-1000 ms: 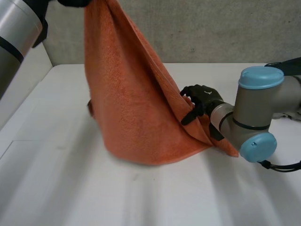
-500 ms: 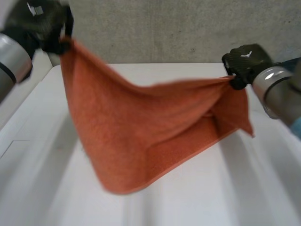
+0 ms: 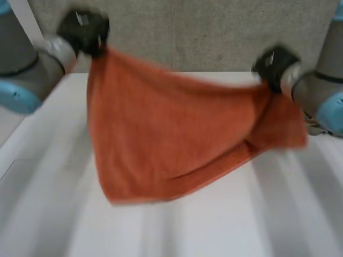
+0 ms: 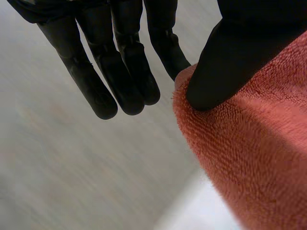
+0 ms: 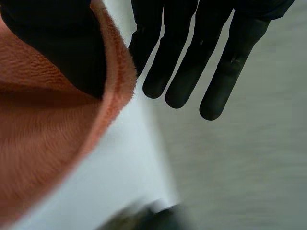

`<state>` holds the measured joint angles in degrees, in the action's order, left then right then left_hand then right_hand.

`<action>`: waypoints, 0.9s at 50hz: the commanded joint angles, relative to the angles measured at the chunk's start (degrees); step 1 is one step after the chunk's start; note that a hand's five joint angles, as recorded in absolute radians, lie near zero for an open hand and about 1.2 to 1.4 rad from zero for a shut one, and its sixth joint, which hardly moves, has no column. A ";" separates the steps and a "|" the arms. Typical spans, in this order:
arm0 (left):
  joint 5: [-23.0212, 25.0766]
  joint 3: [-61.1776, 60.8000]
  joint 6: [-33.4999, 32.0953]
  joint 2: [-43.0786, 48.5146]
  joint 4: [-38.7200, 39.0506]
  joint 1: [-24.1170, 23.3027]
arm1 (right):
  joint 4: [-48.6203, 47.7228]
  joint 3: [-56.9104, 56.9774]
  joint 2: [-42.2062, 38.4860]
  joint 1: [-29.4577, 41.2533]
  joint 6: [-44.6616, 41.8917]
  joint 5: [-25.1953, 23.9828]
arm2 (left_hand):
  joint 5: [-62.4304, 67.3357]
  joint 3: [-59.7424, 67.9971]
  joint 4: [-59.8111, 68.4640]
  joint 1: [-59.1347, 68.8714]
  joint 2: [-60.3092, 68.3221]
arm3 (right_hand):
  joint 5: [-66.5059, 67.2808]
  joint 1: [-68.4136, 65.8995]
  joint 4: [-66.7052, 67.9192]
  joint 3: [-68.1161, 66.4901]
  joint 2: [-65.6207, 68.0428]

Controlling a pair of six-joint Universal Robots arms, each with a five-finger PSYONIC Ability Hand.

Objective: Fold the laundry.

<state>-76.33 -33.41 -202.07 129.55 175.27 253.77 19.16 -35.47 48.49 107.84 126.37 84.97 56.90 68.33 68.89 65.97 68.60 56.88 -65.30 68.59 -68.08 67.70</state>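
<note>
towel: terry cloth, fuzzy looped pile, matt | table: smooth, white | wall: rough concrete

**Head view.** The left arm is showing as a stout grey cylinder, and its joint is carrying a rounded light-blue left cap. The right arm is presenting the same grey tube with a light-blue right cap. A paler grey cuff is joining each arm to its hand. The left hand and right hand are appearing matt black and blocky, each bearing a small white mark on its back.

**Wrist views.** The left hand's fingers are showing as slim black rods with rounded tips, beside a broader black left thumb. The right hand's fingers and right thumb are looking alike.
</note>
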 commanded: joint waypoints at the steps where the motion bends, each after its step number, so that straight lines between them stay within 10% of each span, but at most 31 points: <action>1: -7.23 12.66 11.42 0.44 19.74 0.67 | -27.03 11.83 -1.83 0.97 16.69 5.64 | 13.10 11.67 11.11 14.03 11.40 | 13.12 -14.70 11.41 -11.92 12.30; 18: -9.01 -5.77 13.55 -2.36 19.14 3.92 | -29.19 -8.55 4.24 1.32 20.67 1.61 | 13.10 11.67 11.11 14.03 11.40 | 13.12 -14.70 11.41 -11.92 12.30; 30: 0.22 -30.82 9.33 -5.09 22.66 6.91 | -26.98 -27.89 0.73 -0.61 24.88 -2.27 | 13.10 11.67 11.11 14.03 11.40 | 13.12 -14.70 11.41 -11.92 12.30; 45: 2.15 -38.04 6.34 -7.90 21.43 10.25 | -23.38 -27.20 -3.84 -4.83 41.84 1.78 | 13.10 11.67 11.11 14.03 11.40 | -24.40 22.82 -26.11 25.60 -25.22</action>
<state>-74.09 -70.44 -195.29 123.07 198.17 263.32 -6.44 -64.13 44.84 104.67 162.22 85.48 56.90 68.33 68.89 65.97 68.64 34.67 -45.30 45.28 -45.31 44.85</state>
